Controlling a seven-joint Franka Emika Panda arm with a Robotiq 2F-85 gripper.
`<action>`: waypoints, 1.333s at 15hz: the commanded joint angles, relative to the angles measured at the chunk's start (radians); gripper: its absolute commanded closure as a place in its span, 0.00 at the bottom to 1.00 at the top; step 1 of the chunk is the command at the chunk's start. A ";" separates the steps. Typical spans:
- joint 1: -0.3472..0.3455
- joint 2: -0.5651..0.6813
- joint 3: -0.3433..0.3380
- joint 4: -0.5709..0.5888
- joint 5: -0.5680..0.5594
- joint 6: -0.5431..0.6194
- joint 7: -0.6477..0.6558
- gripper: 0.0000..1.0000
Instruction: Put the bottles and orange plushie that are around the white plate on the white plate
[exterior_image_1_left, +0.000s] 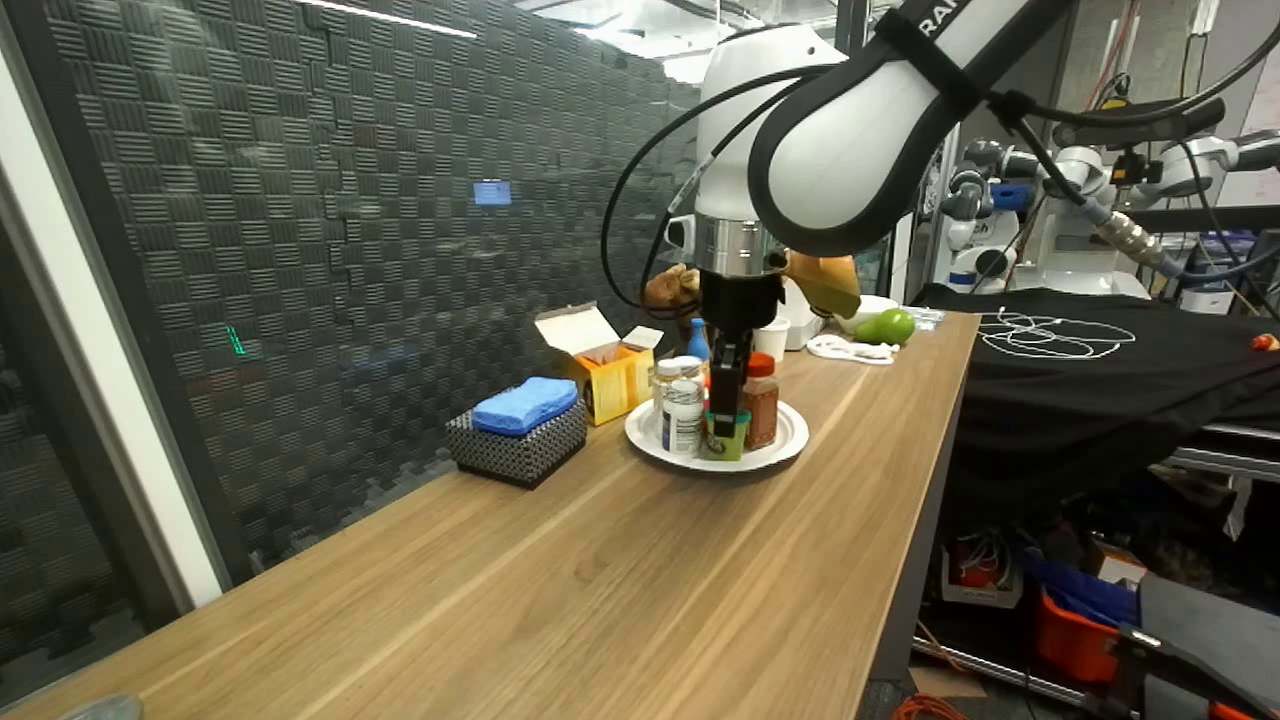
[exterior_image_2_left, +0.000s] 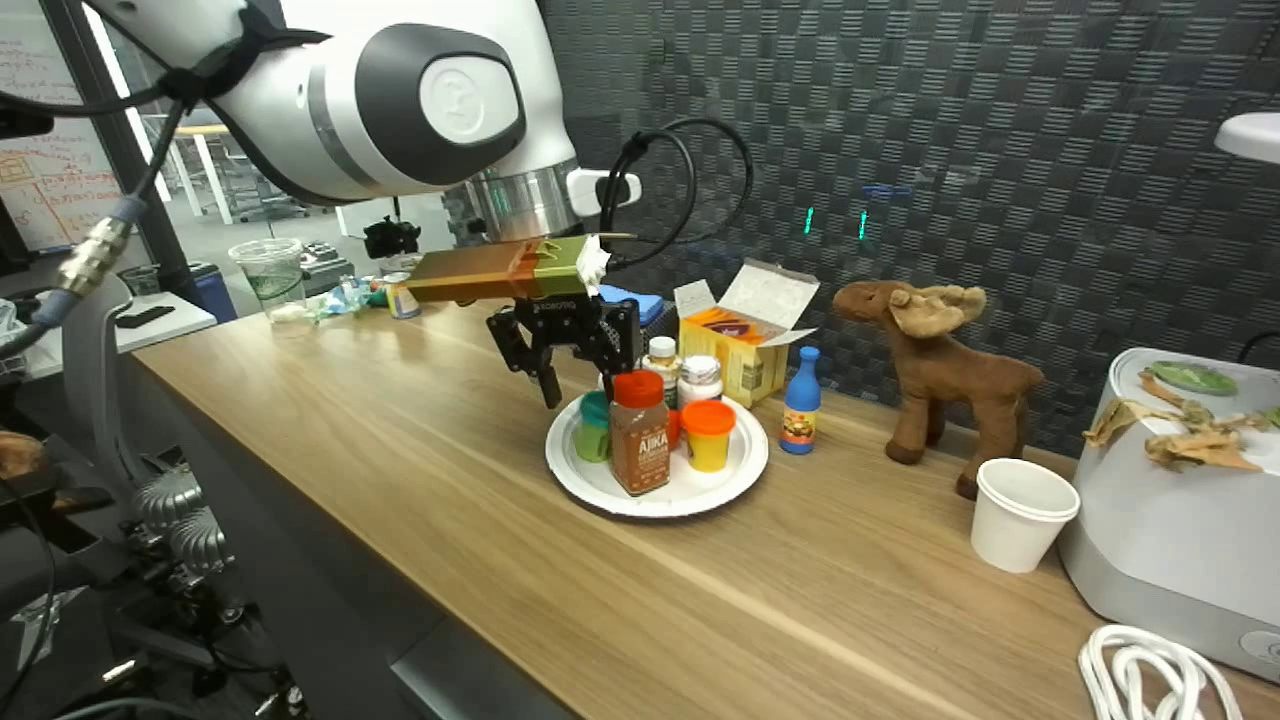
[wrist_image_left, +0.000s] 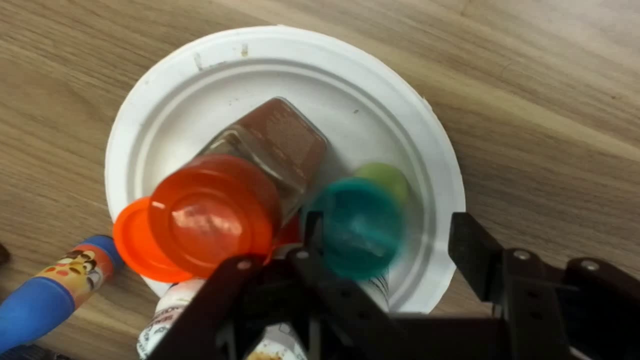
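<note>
The white plate (exterior_image_2_left: 715, 492) carries an amber bottle (exterior_image_2_left: 640, 445) with a red cap, white bottles (exterior_image_1_left: 683, 420), a yellow tub (exterior_image_2_left: 708, 440) with an orange lid and a green tub (exterior_image_2_left: 592, 435) with a teal lid (wrist_image_left: 361, 227). My gripper (wrist_image_left: 390, 237) is low over the plate, its jaws apart. One finger is close against the teal lid; the opposite finger (wrist_image_left: 470, 255) stands clear of it, beyond the plate's rim. A blue bottle (exterior_image_2_left: 801, 405) is upright on the table beside the plate. A red thing shows partly behind the amber bottle; no orange plushie can be made out.
Behind the plate are an opened yellow box (exterior_image_2_left: 745, 350) and a blue sponge (exterior_image_1_left: 525, 404) on a dark woven box (exterior_image_1_left: 520, 450). A brown moose toy (exterior_image_2_left: 945, 375), a paper cup (exterior_image_2_left: 1020, 520) and a white cable (exterior_image_2_left: 1150, 665) lie farther along the table.
</note>
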 joint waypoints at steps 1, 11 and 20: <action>-0.010 -0.029 0.002 -0.022 -0.009 0.040 -0.006 0.01; -0.004 -0.065 0.000 -0.030 -0.031 0.065 0.003 0.00; -0.019 -0.112 -0.005 0.064 0.042 -0.069 -0.006 0.00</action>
